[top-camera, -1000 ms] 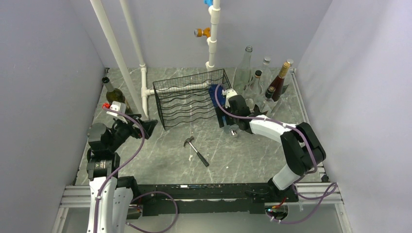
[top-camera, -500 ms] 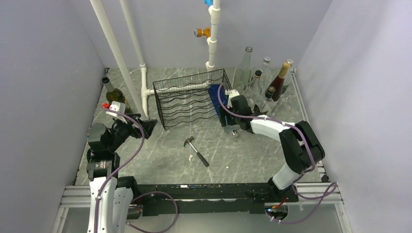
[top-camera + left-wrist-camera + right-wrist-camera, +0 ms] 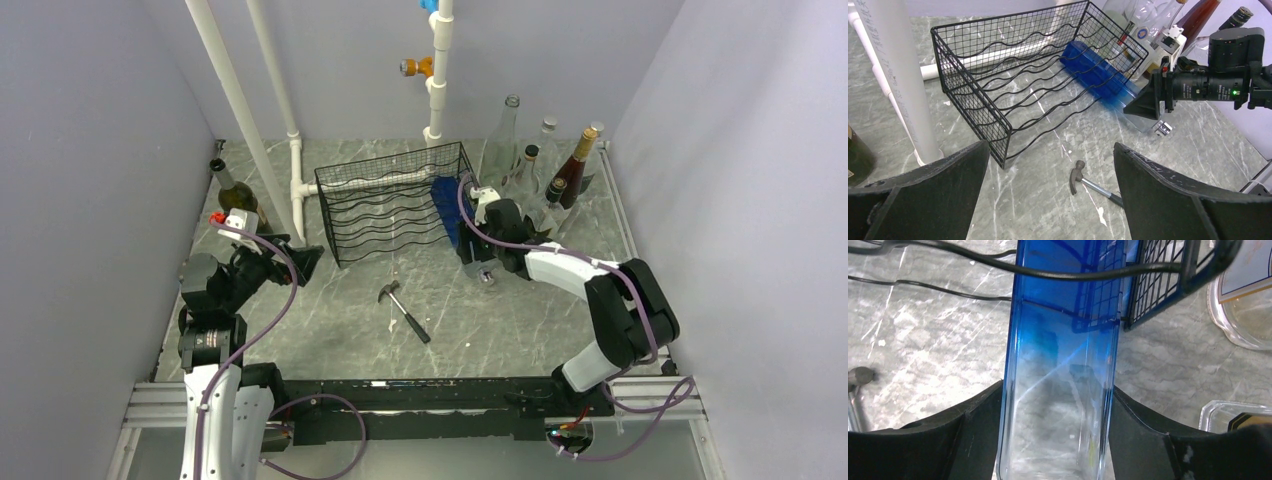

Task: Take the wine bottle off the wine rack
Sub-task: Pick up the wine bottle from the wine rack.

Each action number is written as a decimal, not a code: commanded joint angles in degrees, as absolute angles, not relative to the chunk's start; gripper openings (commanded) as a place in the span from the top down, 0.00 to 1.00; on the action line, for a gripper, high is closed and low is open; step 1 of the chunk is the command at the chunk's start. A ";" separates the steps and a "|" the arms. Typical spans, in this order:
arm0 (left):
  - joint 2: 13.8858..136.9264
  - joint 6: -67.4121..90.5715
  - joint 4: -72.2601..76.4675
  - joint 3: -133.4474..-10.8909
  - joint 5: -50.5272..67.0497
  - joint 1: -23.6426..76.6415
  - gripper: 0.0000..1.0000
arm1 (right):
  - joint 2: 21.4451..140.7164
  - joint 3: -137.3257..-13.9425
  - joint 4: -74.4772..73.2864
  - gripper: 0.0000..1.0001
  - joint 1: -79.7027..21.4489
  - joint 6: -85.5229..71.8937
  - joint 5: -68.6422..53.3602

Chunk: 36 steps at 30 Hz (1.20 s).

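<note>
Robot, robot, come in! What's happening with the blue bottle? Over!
Left gripper open, empty. Right gripper shut on blue bottle. Bottle's far end inside wine rack, under its wires. Hammer nearby, apart from bottle.

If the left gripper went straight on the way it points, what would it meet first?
Probably the near corner of the rack. The open left gripper aims at it and nothing shows in between, though depth is hard to judge.

Pale lavender walls (image 3: 90,150) close in on three sides. Below lies a grey marbled tabletop (image 3: 520,330) (white veins all through), and white pipes (image 3: 232,90) climb the back wall.
</note>
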<state>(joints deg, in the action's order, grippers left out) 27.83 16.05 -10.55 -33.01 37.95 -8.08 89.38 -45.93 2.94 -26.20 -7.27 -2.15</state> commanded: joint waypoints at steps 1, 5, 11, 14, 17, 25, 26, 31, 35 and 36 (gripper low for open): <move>27.22 16.53 -8.09 -33.29 39.48 -8.44 0.01 | 83.81 -45.62 5.62 1.00 -26.54 -5.35 -6.91; 27.41 16.57 -8.00 -33.31 39.67 -8.53 0.01 | 81.92 -45.15 5.17 1.00 -26.54 -4.88 -9.38; 27.42 16.56 -7.91 -33.22 39.78 -8.61 0.01 | 78.74 -43.59 5.03 1.00 -26.50 -3.66 -13.04; 27.42 16.52 -7.89 -33.23 39.87 -8.57 0.01 | 78.16 -42.91 4.57 1.00 -26.51 -3.15 -15.84; 27.35 16.45 -7.91 -33.22 39.89 -8.61 0.00 | 77.48 -42.06 4.50 1.00 -26.52 -2.55 -19.44; 27.25 16.60 -7.65 -33.13 40.27 -8.61 0.01 | 73.41 -38.21 4.66 1.00 -26.79 1.72 -23.54; 27.25 16.61 -7.65 -33.13 40.32 -8.61 0.01 | 72.90 -37.91 4.58 1.00 -26.76 2.02 -24.21; 27.25 16.69 -7.39 -32.97 40.76 -8.59 0.00 | 71.28 -37.66 3.28 1.00 -26.87 5.24 -27.48; 27.29 16.97 -6.79 -32.80 41.66 -8.61 0.01 | 69.65 -37.87 1.17 1.00 -27.06 7.69 -27.47; 27.33 17.12 -6.51 -32.72 42.00 -8.61 0.00 | 69.14 -37.90 0.65 1.00 -27.07 8.26 -27.11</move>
<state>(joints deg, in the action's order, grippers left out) 27.83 16.27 -9.96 -33.01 39.57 -8.23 73.06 -36.80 -0.78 -26.57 4.40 -22.83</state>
